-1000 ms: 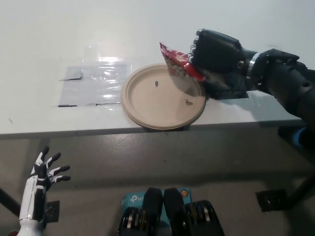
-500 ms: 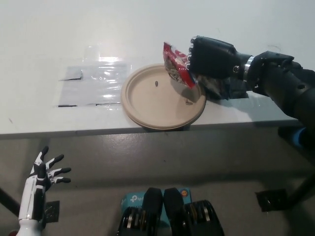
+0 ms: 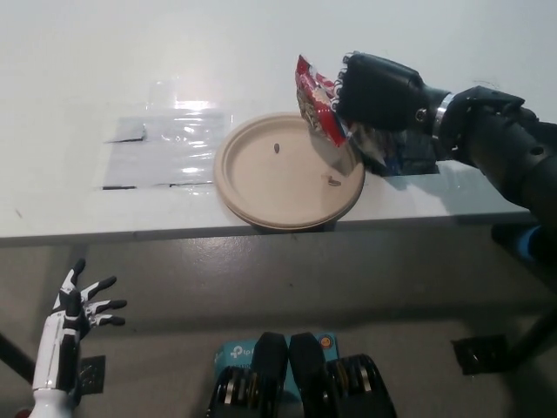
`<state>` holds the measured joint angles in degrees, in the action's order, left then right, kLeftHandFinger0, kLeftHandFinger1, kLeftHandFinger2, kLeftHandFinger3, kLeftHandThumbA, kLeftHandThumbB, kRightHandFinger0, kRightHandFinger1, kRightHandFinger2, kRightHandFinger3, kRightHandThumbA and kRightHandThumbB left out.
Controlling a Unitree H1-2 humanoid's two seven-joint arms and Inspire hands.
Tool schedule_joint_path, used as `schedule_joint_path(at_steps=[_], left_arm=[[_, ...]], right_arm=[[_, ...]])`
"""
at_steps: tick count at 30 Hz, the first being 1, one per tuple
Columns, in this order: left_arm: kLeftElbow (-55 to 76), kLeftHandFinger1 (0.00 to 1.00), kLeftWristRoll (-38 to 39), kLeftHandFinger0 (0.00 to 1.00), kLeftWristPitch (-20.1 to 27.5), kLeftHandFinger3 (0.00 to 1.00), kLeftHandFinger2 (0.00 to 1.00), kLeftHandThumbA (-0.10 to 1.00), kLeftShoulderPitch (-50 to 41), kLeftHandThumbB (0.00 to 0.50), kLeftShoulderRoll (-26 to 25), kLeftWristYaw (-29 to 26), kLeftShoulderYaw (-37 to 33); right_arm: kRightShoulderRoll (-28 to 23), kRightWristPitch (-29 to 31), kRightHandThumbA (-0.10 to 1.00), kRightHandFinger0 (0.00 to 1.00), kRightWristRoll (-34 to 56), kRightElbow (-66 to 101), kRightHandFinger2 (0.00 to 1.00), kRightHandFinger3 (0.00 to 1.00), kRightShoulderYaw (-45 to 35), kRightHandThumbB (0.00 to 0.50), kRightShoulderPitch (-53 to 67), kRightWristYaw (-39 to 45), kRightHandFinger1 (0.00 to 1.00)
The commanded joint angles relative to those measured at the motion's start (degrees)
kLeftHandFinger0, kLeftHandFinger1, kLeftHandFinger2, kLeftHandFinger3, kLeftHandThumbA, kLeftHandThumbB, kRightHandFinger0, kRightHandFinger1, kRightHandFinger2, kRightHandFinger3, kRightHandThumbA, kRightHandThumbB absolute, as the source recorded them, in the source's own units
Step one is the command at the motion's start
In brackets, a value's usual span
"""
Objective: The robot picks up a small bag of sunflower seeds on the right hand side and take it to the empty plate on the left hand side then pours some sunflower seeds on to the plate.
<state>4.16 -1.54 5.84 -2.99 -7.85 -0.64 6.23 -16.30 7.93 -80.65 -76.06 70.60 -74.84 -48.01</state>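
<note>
Logging head view, the only one I have. Bag [image 3: 318, 109]: red, small, lifted off the table [image 3: 78, 87] and clamped in my black right hand [image 3: 376, 91], fingers closed around its right end; it hangs tilted over the far right rim of the plate, mouth end pointing up and left as far as I can tell. Plate [image 3: 261, 174]: tan, round, at the table's near edge, left of the hand. Seeds: two dark specks lie on the plate, one [image 3: 277, 146] near the middle top, one [image 3: 333, 181] lower right. I judge pick-up and carry done, pouring begun but scant; more seeds are likely wanted.

Right arm: comes in from the right, forearm roughly level, wrist turned so the palm faces the plate. A dark patch [image 3: 409, 157] on the table lies just beneath the wrist. Clear film [image 3: 165, 148]: flat on the table, left of the plate.

Left hand [image 3: 74, 305]: white, below the table edge at lower left, fingers spread, holding nothing.
</note>
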Motion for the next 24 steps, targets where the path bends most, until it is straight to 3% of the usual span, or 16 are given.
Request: schedule_joint_path(at_steps=[1, 2, 3, 4, 5, 8, 11, 17, 21, 24], left_arm=[[1.7, 0.61, 0.2, 0.52, 1.3, 1.0, 0.75, 1.0, -0.3, 0.0, -0.5, 0.1, 0.3], [1.7, 0.61, 0.3, 0.51, 1.2, 1.0, 0.75, 1.0, -0.4, 0.0, -0.6, 0.2, 0.3], [1.7, 0.6, 0.4, 0.51, 1.3, 1.0, 0.75, 1.0, -0.4, 0.0, -0.6, 0.2, 0.3], [1.6, 0.6, 0.3, 0.51, 1.5, 1.0, 0.74, 1.0, -0.3, 0.0, -0.6, 0.2, 0.2], [1.4, 0.59, 0.2, 0.5, 1.9, 1.0, 0.74, 1.0, -0.2, 0.0, -0.6, 0.2, 0.2], [1.7, 0.6, 0.4, 0.52, 1.2, 1.0, 0.74, 1.0, -0.3, 0.0, -0.8, 0.3, 0.4], [1.4, 0.59, 0.2, 0.51, 1.2, 1.0, 0.72, 1.0, 0.1, 0.0, -1.0, 0.4, 0.4], [1.0, 0.58, -0.2, 0.5, 1.8, 1.0, 0.7, 1.0, -0.2, 0.0, -0.8, 0.0, 0.3], [1.0, 0.57, 0.1, 0.5, 1.9, 1.0, 0.69, 1.0, -0.1, 0.0, -0.7, 0.2, 0.3], [1.1, 0.56, -0.4, 0.48, 2.1, 1.0, 0.68, 1.0, 0.2, 0.0, -0.9, 0.0, 0.3]], right_arm=[[-1.8, -2.1, -0.1, 0.0, 3.6, 0.1, 0.38, 0.03, -3.7, 0.324, -3.5, 0.5, 0.0], [-2.4, -1.0, -0.1, 0.0, 4.8, 0.3, 0.4, 0.07, -5.1, 0.335, -3.5, 0.7, 0.02], [-2.6, -0.5, -0.1, 0.0, 5.6, 0.4, 0.44, 0.12, -6.2, 0.325, -3.3, 0.9, 0.09], [-3.4, 0.0, -0.1, 0.0, 7.2, 0.4, 0.35, 0.09, -8.7, 0.348, -2.9, -1.5, 0.01], [-3.7, 0.4, -0.1, 0.0, 8.0, 0.2, 0.34, 0.09, -10.0, 0.326, -2.7, -1.7, 0.0], [-4.5, -0.4, -0.1, 0.0, 7.7, 0.1, 0.36, 0.13, -11.5, 0.3, -2.1, -1.9, 0.0], [-5.1, -1.9, -0.1, 0.0, 6.9, -0.1, 0.39, 0.13, -11.9, 0.313, -1.5, -2.3, 0.0], [-4.1, 1.7, -0.1, 0.0, 1.6, -0.4, 0.32, 0.07, -4.6, 0.321, -0.1, -0.2, 0.0], [-2.7, 2.1, -0.1, 0.0, 0.9, -0.4, 0.25, 0.06, -1.8, 0.324, 1.4, 0.1, 0.0], [-1.5, 1.7, -0.1, 0.0, 0.0, -0.5, 0.26, 0.09, 0.4, 0.333, 1.9, 0.5, 0.0]])
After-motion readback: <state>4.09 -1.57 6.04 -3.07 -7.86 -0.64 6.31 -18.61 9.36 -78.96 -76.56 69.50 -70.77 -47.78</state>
